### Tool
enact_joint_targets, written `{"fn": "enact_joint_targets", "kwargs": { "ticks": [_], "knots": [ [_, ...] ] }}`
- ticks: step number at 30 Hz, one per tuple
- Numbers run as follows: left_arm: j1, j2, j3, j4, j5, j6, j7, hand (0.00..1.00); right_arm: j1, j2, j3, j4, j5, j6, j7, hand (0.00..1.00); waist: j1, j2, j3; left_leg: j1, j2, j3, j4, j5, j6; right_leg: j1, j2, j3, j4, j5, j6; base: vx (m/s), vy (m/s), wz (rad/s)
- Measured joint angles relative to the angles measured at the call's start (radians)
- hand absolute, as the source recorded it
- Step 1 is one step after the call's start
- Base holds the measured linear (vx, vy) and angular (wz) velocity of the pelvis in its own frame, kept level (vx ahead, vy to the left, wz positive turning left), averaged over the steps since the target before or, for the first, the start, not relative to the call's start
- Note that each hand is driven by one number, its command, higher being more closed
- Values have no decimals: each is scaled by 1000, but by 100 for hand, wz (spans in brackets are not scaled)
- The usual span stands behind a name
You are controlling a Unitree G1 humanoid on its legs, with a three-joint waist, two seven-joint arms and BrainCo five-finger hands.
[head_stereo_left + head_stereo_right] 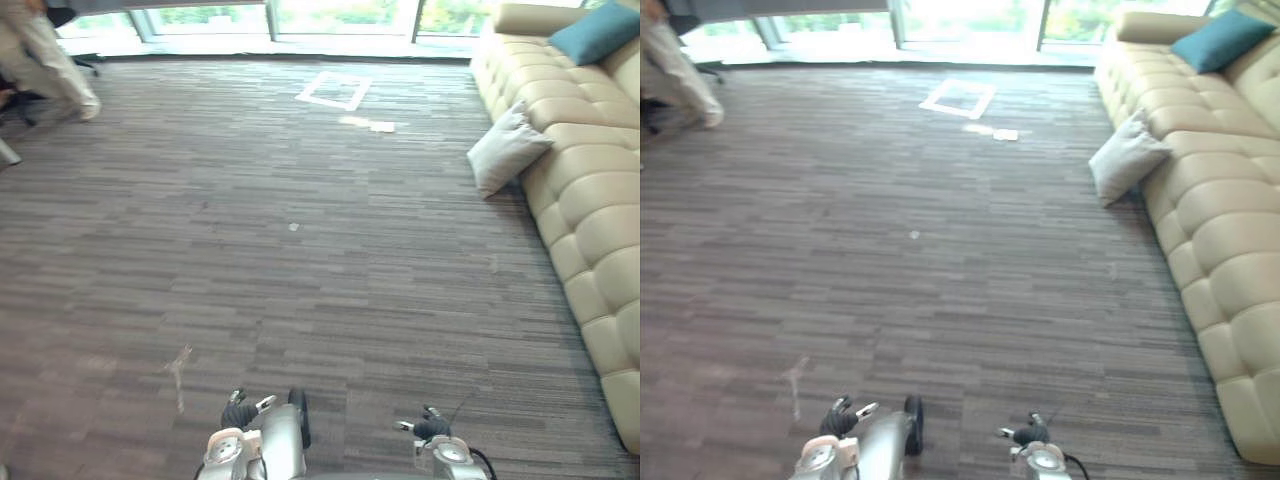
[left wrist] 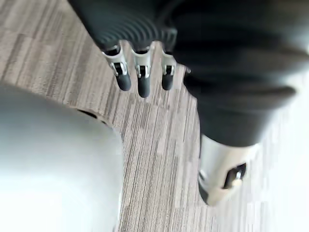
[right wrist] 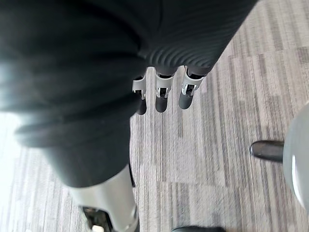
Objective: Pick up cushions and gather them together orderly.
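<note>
A light grey cushion (image 1: pixel 505 150) stands on the carpet, leaning against the front of the beige sofa (image 1: pixel 590 210) at the right. A teal cushion (image 1: pixel 598 30) lies on the sofa's seat at its far end. Both hands hang low at the near edge, far from the cushions. My left hand (image 1: pixel 240 412) is open and holds nothing; its fingers (image 2: pixel 140 79) slant down at the carpet. My right hand (image 1: pixel 430 427) is open too, with its fingers (image 3: pixel 161 94) straight over bare carpet.
Grey striped carpet stretches between me and the sofa. A white tape square (image 1: pixel 335 90) and small pale scraps (image 1: pixel 372 124) mark the floor far ahead. A person (image 1: pixel 45 60) walks at the far left by an office chair. Windows line the far wall.
</note>
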Motion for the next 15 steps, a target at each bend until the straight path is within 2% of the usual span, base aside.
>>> {"fn": "enact_joint_targets", "kwargs": {
  "ticks": [1,2,3,4,5,7,8,9,11,12,13,14,15],
  "knots": [
    [-6,15,-7,16,0,3,7,0,-6,1,-7,0,-8,-3,0,0,-5,-13,4,49,-18,13,0,-41,10,-71,-25,36,206,37,56,538,252,-12],
    [-15,22,-17,34,0,13,12,0,-7,1,-7,0,-11,-4,0,0,-14,-26,11,117,-36,24,-8,-80,17,-154,-51,60,434,140,100,634,273,-10],
    [-20,27,-17,41,1,19,15,0,-6,0,-7,-6,-11,-6,0,0,-14,-27,18,171,-47,27,-15,-109,17,-206,-68,58,581,160,103,517,194,-9],
    [-16,27,-17,56,1,24,20,0,0,-2,-7,-20,-13,-7,0,0,-18,-25,18,247,-54,31,-38,-142,21,-262,-78,35,703,147,89,521,154,-10],
    [-14,26,-24,63,2,27,22,0,9,-6,-7,-42,-17,-13,0,0,-25,-21,14,340,-53,32,-88,-169,22,-325,-77,-24,745,115,65,520,113,-9],
    [-11,35,-49,87,1,25,23,0,3,-18,-7,-45,-17,-25,0,0,-36,-16,17,432,-48,30,-165,-180,27,-419,-68,-135,674,48,36,627,83,6],
    [-20,36,-54,103,2,28,22,0,-4,-32,-9,-43,-18,-25,0,0,-48,-11,19,481,-38,26,-198,-188,18,-475,-53,-208,559,26,31,566,35,18],
    [-20,35,-54,110,2,31,22,0,-6,-42,-9,-39,-17,-24,0,0,-56,-7,21,510,-33,23,-221,-192,16,-505,-39,-249,459,31,27,631,14,21],
    [-19,37,-72,121,2,36,21,0,-14,-49,-20,-54,-7,-25,2,0,-80,-2,25,581,-30,11,-283,-192,15,-552,6,-306,167,101,14,608,-28,27],
    [-16,41,-83,122,3,35,18,0,-10,-52,-20,-63,-7,-24,2,0,-85,-5,26,620,-38,-1,-307,-191,13,-550,40,-302,-26,180,14,708,-90,32],
    [-7,42,-84,121,3,33,17,0,-5,-52,-24,-66,-7,-25,3,0,-87,-10,26,658,-46,-15,-309,-202,-7,-548,55,-295,-100,215,6,884,-137,40],
    [3,38,-80,122,3,33,19,0,4,-54,-35,-70,-5,-25,3,0,-90,-10,22,706,-51,-41,-298,-216,-32,-550,65,-258,-78,288,-88,915,-167,36],
    [3,24,-76,121,10,33,17,0,4,-53,-49,-76,-6,-24,5,0,-91,5,10,722,-30,-60,-263,-217,-33,-562,71,-249,7,322,-131,778,-159,30]
  ]
}}
